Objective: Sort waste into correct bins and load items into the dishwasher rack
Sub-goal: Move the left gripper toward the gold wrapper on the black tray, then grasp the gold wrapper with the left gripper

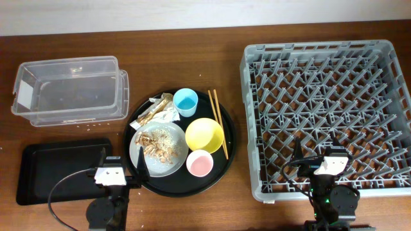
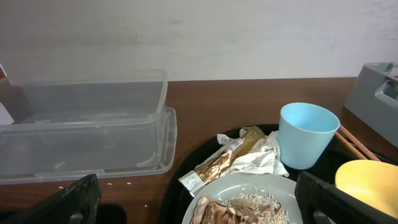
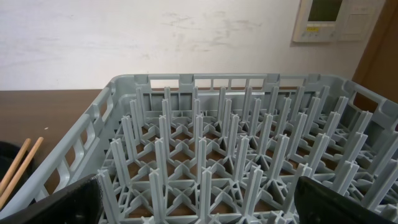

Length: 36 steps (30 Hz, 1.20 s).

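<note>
A round black tray [image 1: 225, 160] holds a yellow bowl [image 1: 204, 135], a pink cup [image 1: 200, 163], a light-blue cup [image 1: 185, 101], chopsticks [image 1: 218, 122], crumpled wrappers [image 1: 157, 110] and a grey plate [image 1: 136, 153] with food scraps [image 1: 160, 144]. My left gripper [image 1: 123, 160] is open and empty, raised at the plate's near left edge. In the left wrist view, the left gripper [image 2: 202, 205] faces the wrappers [image 2: 239, 158], the blue cup [image 2: 308, 134] and the plate [image 2: 261, 185]. My right gripper [image 1: 318, 151] is open and empty over the front of the grey rack [image 1: 327, 64], which is empty. The rack's pegs [image 3: 211, 155] fill the right wrist view.
The clear tub [image 1: 67, 90] stands at the back left, with a few crumbs beside it on the table. The shallow black tray [image 1: 61, 170] lies at the front left, next to my left arm. The rack's near wall stands close to the round tray's right edge.
</note>
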Available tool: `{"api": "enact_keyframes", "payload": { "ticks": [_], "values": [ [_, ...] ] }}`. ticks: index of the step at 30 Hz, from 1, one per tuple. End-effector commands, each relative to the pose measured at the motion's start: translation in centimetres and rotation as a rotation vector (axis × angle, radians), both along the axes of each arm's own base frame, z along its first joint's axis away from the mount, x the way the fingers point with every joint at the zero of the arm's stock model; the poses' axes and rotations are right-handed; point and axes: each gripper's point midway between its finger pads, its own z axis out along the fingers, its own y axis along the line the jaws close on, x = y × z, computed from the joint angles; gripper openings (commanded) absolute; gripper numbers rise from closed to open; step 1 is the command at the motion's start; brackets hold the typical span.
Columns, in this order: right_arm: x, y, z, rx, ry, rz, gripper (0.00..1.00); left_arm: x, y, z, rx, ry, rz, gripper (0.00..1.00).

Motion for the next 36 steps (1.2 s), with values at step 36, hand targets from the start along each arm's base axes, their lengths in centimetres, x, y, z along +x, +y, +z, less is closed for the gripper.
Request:
{"api": "enact_keyframes", "payload": {
  "ticks": [36],
  "values": [
    [0.0, -0.3, -0.3, -0.004, 0.004, -0.012, 0.99, 1.1, -7.6, 4.5, -0.254, 0.684, -0.362, 0.99]
  ]
}}
